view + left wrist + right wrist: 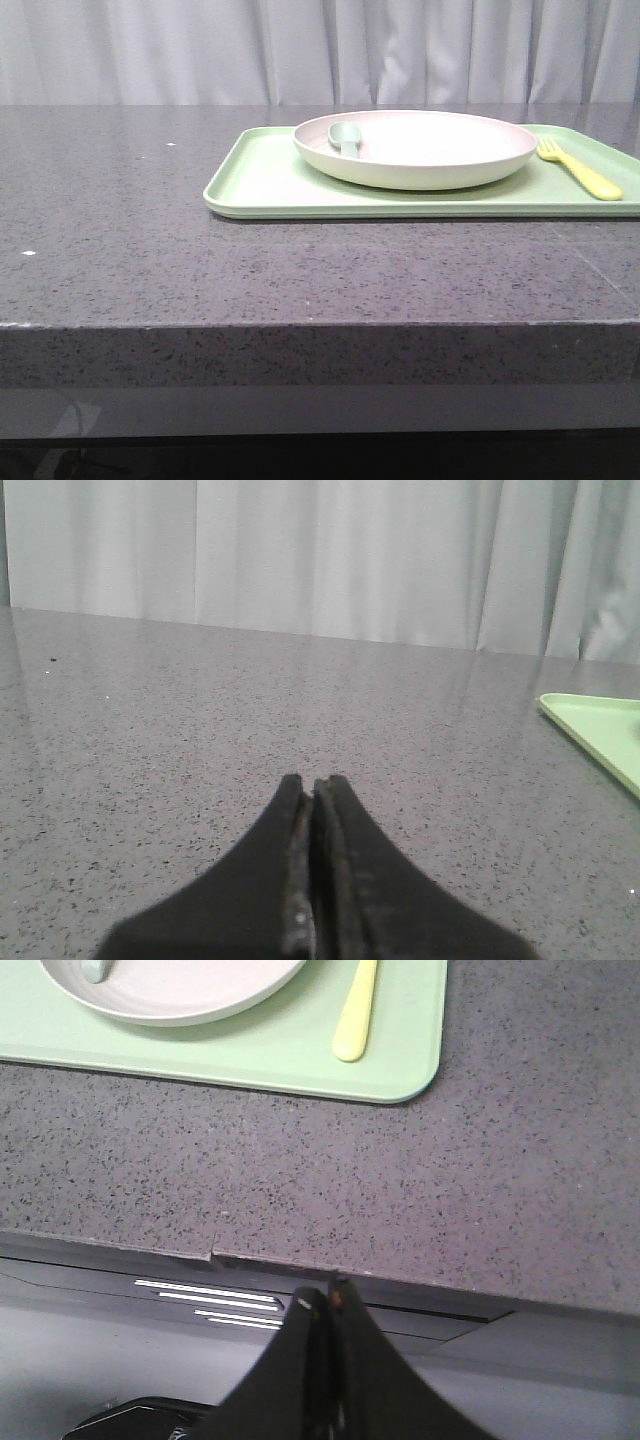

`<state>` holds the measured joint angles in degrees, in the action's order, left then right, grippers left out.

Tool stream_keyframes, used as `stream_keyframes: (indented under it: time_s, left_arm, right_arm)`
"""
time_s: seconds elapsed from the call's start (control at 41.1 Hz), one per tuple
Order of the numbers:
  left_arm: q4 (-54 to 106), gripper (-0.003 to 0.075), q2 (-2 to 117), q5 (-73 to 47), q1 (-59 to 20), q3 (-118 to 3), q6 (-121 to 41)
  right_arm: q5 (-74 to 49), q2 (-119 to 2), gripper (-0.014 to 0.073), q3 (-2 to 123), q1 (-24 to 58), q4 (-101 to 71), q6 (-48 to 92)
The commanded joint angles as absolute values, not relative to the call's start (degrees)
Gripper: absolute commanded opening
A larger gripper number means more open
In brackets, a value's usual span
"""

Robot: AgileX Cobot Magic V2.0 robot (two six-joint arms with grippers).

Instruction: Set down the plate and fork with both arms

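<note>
The cream-white plate sits on the light-green tray at the back right of the table; its near part also shows in the right wrist view. The pale-yellow fork lies on the tray to the right of the plate, handle toward the front; it also shows in the right wrist view. My left gripper is shut and empty, low over bare table left of the tray. My right gripper is shut and empty, back over the table's front edge. Neither gripper shows in the front view.
A grey-green spoon lies in the plate at its left side. The tray's corner shows in the left wrist view. The table is dark speckled stone with a white curtain behind it.
</note>
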<state>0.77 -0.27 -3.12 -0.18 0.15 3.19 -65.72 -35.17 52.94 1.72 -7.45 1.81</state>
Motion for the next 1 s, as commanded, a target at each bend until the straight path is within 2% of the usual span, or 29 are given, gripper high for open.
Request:
stream_keyframes:
  time_s: [0.0, 0.438, 0.583, 0.754, 0.972]
  left_arm:
    - [0.76, -0.002, -1.68, 0.69, -0.63, 0.65, 3.35]
    - [0.76, -0.002, -1.68, 0.69, -0.63, 0.65, 3.35]
    - [0.76, -0.002, -1.68, 0.69, -0.63, 0.65, 3.35]
    - [0.76, -0.002, -1.68, 0.69, -0.63, 0.65, 3.35]
    - [0.76, -0.002, -1.68, 0.69, -0.63, 0.65, 3.35]
  right_arm:
    - [-62.96, -35.31, -0.0067, 54.19, 1.57, -7.18, 1.8]
    - [-60.29, -32.55, -0.0067, 52.21, 2.17, -5.01, 2.43]
    - [-46.12, -25.28, -0.0067, 41.99, 2.74, -3.89, 2.48]
    - [-25.01, -13.59, -0.0067, 23.91, 2.74, -3.96, 2.48]
    - [-8.28, -1.28, -0.0067, 6.76, 2.02, -3.96, 2.48]
